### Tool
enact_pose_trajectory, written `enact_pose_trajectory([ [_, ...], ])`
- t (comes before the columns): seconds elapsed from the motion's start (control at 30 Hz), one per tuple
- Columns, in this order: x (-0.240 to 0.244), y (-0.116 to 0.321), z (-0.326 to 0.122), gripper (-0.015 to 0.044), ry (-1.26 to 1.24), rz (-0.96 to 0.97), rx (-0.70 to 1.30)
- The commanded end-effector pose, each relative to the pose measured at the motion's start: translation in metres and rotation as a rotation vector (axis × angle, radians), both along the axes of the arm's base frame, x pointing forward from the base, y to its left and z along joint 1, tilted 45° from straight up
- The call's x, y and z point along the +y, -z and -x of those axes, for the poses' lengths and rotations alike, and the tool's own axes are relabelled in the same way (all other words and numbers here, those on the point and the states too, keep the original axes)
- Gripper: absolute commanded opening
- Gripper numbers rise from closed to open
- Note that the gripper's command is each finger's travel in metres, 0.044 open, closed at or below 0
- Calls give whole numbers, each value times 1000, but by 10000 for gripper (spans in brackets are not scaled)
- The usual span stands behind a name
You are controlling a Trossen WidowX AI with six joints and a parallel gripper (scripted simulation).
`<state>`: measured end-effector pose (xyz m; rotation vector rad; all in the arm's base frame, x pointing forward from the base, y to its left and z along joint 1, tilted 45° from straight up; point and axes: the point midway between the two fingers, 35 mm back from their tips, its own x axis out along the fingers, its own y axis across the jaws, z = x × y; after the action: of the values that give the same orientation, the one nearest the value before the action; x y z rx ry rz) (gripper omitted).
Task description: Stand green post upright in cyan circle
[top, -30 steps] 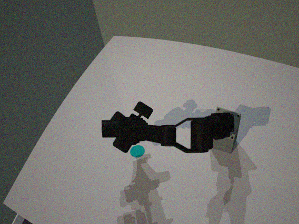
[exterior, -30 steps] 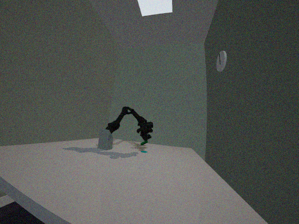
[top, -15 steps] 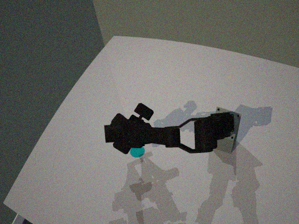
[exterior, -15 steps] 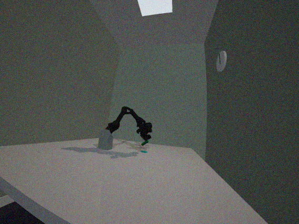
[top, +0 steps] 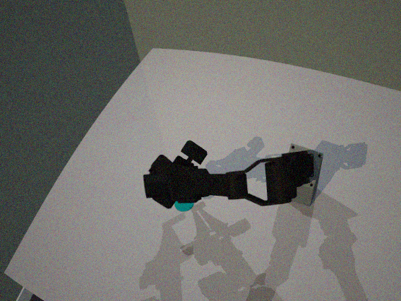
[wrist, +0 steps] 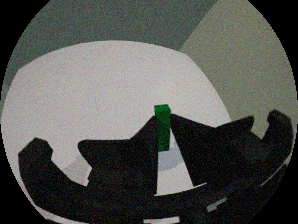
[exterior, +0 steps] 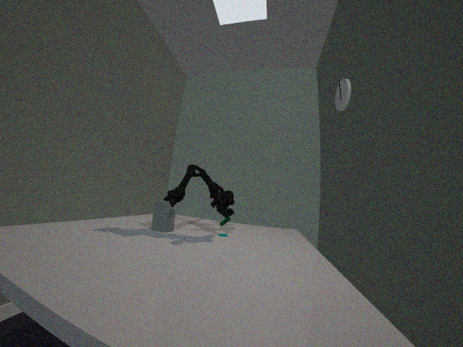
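Note:
The green post (exterior: 225, 221) (wrist: 163, 127) is held between the fingertips of my gripper (exterior: 228, 217) (wrist: 162, 118), which is shut on it. In the exterior view the post is tilted, its free end pointing down and to the left, and it hangs above the table. The cyan circle (top: 183, 205) (exterior: 222, 234) lies flat on the table below the post. In the top view the arm covers part of the circle and hides the post and fingertips. The circle does not show in the wrist view.
The pale table (top: 106, 229) (exterior: 244, 285) (wrist: 100, 90) carries the arm's grey base (exterior: 163, 217). Shadows of the arm fall across the table. The table's edges show at the left and the back in the top view. A round wall clock (exterior: 343, 94) hangs at the right.

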<state>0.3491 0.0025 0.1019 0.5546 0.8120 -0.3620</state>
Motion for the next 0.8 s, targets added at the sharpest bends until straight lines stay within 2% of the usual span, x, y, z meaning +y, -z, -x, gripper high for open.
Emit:
enact_pose_trajectory([
  [0.0, 1, 1, 2, 22, 18, 10, -21],
  [0.77, 4, -8, 4, 22, 105, 46, -158],
])
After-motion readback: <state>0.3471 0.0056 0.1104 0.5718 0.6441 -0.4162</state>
